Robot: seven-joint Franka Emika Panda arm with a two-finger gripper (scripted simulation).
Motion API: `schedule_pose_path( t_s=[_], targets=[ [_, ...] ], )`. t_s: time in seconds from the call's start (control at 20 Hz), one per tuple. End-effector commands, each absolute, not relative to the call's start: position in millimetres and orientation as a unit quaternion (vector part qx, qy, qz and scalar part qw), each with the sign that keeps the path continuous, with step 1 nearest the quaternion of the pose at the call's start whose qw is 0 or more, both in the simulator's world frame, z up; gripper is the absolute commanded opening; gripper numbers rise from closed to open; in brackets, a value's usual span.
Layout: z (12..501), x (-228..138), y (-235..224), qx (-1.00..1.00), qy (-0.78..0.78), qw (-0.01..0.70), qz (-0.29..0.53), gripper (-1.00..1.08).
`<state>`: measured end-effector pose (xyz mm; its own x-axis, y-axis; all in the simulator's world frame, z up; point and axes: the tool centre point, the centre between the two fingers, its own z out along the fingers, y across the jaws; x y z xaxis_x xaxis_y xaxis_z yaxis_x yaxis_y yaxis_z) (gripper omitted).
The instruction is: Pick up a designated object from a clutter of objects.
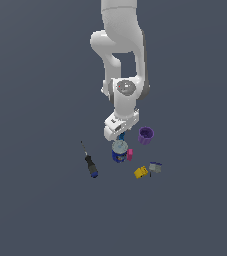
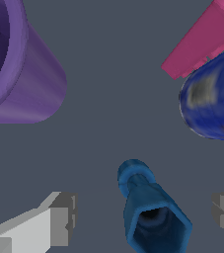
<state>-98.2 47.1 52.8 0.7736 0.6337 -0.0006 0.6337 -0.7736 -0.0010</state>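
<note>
Midway through the pick, the claw (image 2: 143, 217) hung wide open astride the small blue bolt-like rod (image 2: 150, 210) beside the blue can (image 2: 212, 101); closing and lifting remained.

**A:** What does the exterior view show as a setting?

**B:** One ground surface (image 1: 30, 215), flat and slate grey with a faint blue cast. It fills the frame from the upper left corner to the lower right.

**A:** Does the tone change anywhere?

**B:** Hardly. The upper left, the lower left and the right side all read as the same even shade. The lower third of the frame is one wide band of that grey. The finish looks smooth and matte.

**A:** And the wrist view?

**B:** The same ground surface (image 2: 108, 99) appears there much closer. It is a plain grey-blue field, uniform in tone, lying behind everything else in that picture.
</note>
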Motion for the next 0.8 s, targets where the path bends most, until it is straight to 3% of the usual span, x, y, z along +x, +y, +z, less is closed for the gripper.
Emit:
schedule_pose_path(
  t_s=[0.0, 0.15, 0.2, 0.75],
  targets=[
    [47.1, -98.1, 47.2, -0.942, -0.337, 0.000, 0.000, 1.00],
    [45.0, -98.1, 47.1, -0.942, -0.337, 0.000, 0.000, 1.00],
    [45.0, -98.1, 47.1, -0.942, -0.337, 0.000, 0.000, -1.00],
    [45.5, -97.9, 47.1, -0.942, -0.337, 0.000, 0.000, -1.00]
  ],
)
